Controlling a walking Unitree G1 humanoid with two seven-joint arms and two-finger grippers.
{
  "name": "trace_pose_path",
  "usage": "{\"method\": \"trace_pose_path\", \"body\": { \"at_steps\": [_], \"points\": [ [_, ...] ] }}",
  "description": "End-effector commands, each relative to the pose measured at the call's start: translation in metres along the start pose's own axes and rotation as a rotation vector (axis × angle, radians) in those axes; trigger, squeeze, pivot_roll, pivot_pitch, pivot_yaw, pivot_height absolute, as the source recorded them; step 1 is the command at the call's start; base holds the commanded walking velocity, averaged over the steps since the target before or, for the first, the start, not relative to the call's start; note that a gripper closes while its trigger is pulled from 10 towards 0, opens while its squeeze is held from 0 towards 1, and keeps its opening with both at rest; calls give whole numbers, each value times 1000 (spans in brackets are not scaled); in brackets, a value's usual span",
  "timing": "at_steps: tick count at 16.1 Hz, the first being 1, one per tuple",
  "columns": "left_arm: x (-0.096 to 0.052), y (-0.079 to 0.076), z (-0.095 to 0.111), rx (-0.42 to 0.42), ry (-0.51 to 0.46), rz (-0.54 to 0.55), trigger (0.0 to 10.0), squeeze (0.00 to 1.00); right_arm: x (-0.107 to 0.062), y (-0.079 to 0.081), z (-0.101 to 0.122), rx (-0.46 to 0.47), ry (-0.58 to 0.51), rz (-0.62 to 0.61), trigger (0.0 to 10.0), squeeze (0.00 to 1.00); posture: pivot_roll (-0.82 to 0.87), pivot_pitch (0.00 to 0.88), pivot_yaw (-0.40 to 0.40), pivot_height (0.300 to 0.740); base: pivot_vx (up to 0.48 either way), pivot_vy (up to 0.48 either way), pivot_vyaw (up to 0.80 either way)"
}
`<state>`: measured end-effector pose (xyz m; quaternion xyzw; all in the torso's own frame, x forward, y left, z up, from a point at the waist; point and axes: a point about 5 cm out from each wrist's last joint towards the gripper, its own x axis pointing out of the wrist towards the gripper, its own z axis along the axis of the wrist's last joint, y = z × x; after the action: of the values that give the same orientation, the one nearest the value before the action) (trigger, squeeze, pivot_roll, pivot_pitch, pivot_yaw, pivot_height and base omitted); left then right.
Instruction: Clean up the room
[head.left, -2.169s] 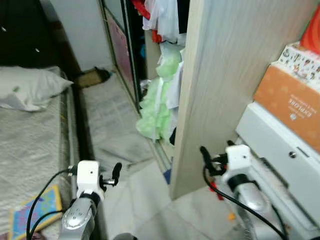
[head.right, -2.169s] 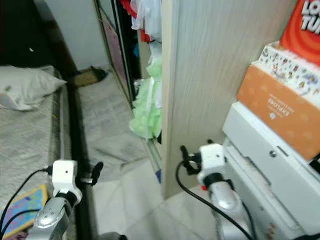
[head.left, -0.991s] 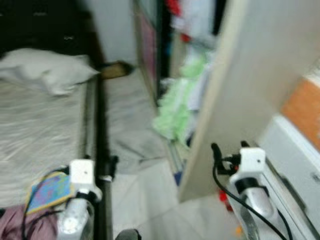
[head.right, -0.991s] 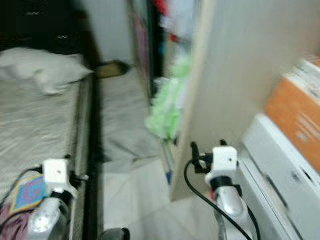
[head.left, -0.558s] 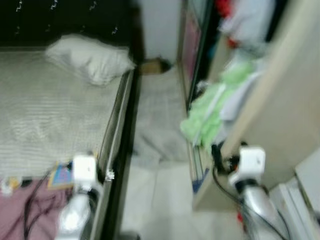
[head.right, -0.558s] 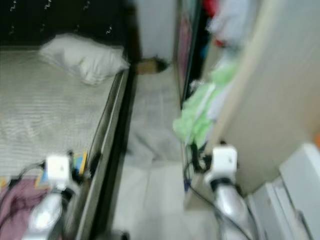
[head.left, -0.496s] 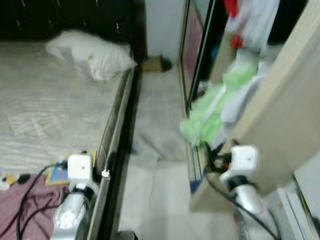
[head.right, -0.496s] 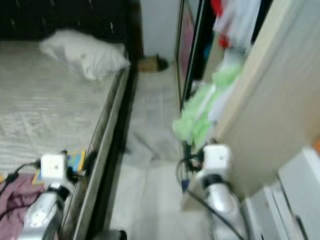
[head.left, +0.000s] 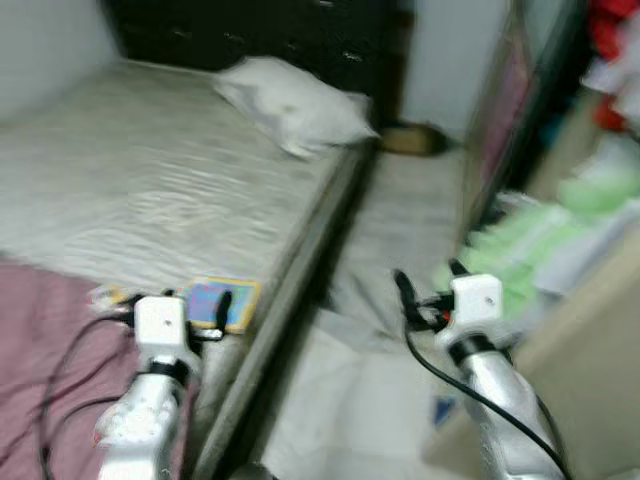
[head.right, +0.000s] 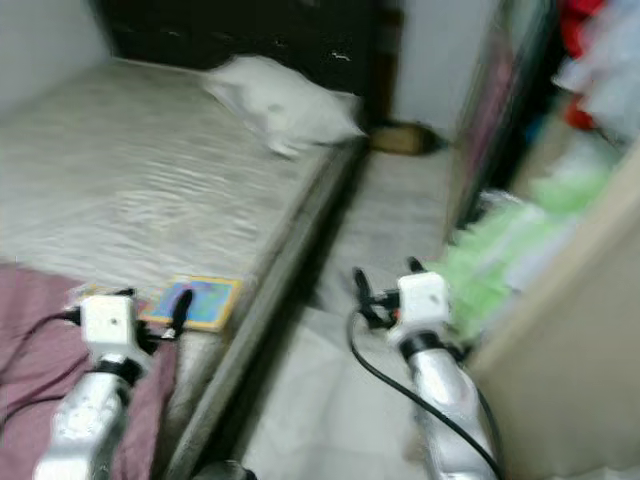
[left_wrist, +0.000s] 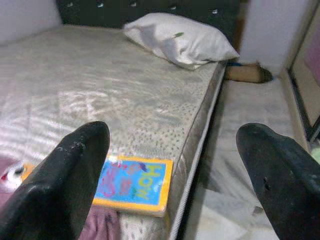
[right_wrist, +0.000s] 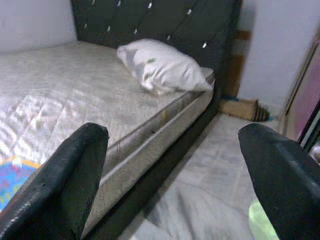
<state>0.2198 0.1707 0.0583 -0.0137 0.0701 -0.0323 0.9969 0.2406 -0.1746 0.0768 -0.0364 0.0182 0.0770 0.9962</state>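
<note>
A colourful book (left_wrist: 132, 182) lies flat at the near corner of the bed (head.left: 170, 190), next to a maroon cloth (head.left: 40, 340) and a small blurred item (left_wrist: 12, 172). A white pillow (left_wrist: 180, 45) rests at the head of the bed. My left gripper (head.left: 208, 315) hovers in the air well short of the book, open and holding nothing. My right gripper (head.left: 426, 289) hangs open over the floor strip between the bed and the wardrobe. In the wrist views both sets of fingers (left_wrist: 75, 165) (right_wrist: 75, 160) stand wide apart.
Green clothes (head.left: 545, 250) spill from the open wardrobe on the right. A grey cloth (head.left: 395, 250) lies on the tiled floor beside the bed. A brown slipper-like thing (left_wrist: 247, 73) sits by the far wall. A dark headboard (right_wrist: 160, 25) backs the bed.
The camera has swung left: the bed now takes up the left and middle, and the wardrobe panel and boxes have slid off to the right. Both arms stay held out in front.
</note>
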Motion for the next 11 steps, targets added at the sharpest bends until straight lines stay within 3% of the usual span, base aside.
{"method": "trace_pose_path", "body": {
  "at_steps": [1,11],
  "points": [
    [-1,0,-1,15,9,-2,10000,0,0,0,-1,11,0,-3,10000,0,-28,0,0,740,0,0,788],
    [2,-5,1,-7,2,-33,10000,0,10,9,7,30,-40,22,10000,0,-29,0,5,740,0,0,789]
  ]
}}
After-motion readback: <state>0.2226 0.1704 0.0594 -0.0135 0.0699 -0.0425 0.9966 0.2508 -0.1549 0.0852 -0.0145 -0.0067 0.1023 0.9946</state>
